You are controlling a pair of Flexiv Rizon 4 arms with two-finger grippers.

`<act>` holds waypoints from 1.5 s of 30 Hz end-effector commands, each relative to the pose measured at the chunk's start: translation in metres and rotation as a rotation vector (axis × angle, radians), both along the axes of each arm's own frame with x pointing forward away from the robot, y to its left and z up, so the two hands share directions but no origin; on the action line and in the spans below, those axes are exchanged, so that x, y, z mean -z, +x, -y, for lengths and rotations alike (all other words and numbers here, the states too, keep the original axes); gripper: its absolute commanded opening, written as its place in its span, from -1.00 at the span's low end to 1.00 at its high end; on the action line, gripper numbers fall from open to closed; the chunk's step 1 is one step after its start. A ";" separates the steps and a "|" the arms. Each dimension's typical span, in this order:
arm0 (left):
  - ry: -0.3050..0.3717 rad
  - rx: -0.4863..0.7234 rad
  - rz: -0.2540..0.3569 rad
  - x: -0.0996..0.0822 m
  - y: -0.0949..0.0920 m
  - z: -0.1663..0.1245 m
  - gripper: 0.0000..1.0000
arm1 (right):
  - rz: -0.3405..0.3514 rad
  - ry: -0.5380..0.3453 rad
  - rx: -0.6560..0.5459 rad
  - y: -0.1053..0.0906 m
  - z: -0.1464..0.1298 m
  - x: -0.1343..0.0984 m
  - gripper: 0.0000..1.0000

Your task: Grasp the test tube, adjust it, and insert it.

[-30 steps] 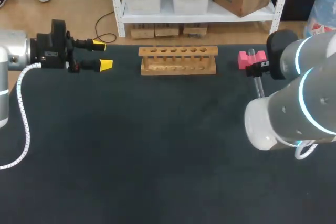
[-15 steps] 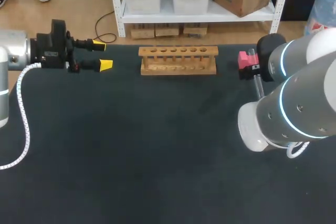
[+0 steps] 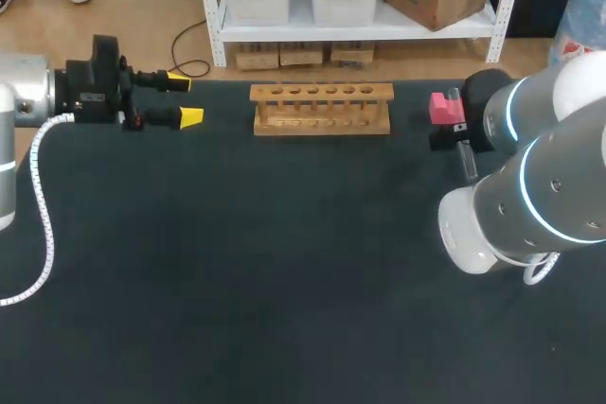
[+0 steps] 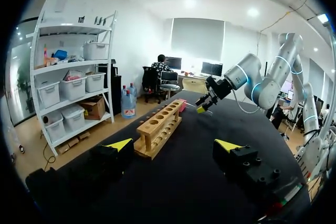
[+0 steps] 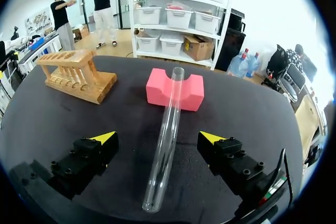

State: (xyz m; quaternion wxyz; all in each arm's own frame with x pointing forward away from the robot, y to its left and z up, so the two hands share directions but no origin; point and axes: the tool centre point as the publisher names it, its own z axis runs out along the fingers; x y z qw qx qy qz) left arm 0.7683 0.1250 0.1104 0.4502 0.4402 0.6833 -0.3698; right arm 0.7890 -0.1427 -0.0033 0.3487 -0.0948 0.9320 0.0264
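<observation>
Since the earlier frame my right gripper [image 5: 157, 139] has edged over the test tube [image 5: 170, 108], which lies at two o'clock, leaning on the pink block [image 5: 189, 92], between wide-spread fingers. Grasp, adjustment and insertion into the twelve-o'clock rack [image 3: 321, 108] remain; my left gripper [image 3: 185, 98] stands wide open at ten o'clock.

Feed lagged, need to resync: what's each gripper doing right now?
Left gripper: open, empty.
Right gripper: open, test tube between its fingers, not gripped.
</observation>
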 end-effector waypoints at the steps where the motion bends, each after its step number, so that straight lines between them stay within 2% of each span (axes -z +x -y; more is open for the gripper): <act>1: -0.003 -0.001 0.004 0.001 0.000 0.000 1.00 | -0.011 0.013 -0.007 0.005 0.002 0.004 1.00; 4: -0.003 -0.001 0.004 0.001 0.000 0.000 1.00 | -0.017 0.017 -0.002 0.005 0.003 0.006 1.00; 9: -0.003 -0.001 0.004 0.001 0.000 0.000 1.00 | -0.026 0.021 0.009 0.005 0.005 0.010 0.42; 11: -0.003 -0.001 0.004 0.001 0.000 0.000 1.00 | -0.030 0.020 0.013 0.004 0.006 0.011 0.00; 12: -0.003 -0.001 0.004 0.001 0.000 0.000 1.00 | -0.032 0.020 0.014 0.004 0.006 0.011 -0.07; 20: -0.003 -0.001 0.004 0.001 0.000 0.000 1.00 | -0.046 0.019 0.021 0.002 0.008 0.013 -0.14; 25: -0.003 -0.001 0.004 0.001 0.000 0.000 1.00 | -0.047 0.016 0.027 0.001 0.009 0.013 -0.42; 29: -0.003 -0.001 0.004 0.001 0.000 0.000 1.00 | -0.051 0.013 0.027 0.001 0.010 0.012 -0.53; 31: -0.003 -0.001 0.004 0.001 0.000 0.000 1.00 | -0.053 0.012 0.027 0.000 0.009 0.012 -0.72; 35: -0.003 -0.001 0.004 0.001 0.000 0.000 1.00 | -0.057 0.011 0.028 0.000 0.009 0.012 -0.87; 36: -0.003 -0.001 0.004 0.001 0.000 0.000 1.00 | -0.059 0.009 0.031 0.000 0.009 0.012 -1.00; 45: -0.003 -0.001 0.004 0.001 0.000 0.000 1.00 | -0.060 0.011 0.083 0.000 0.011 0.010 -1.00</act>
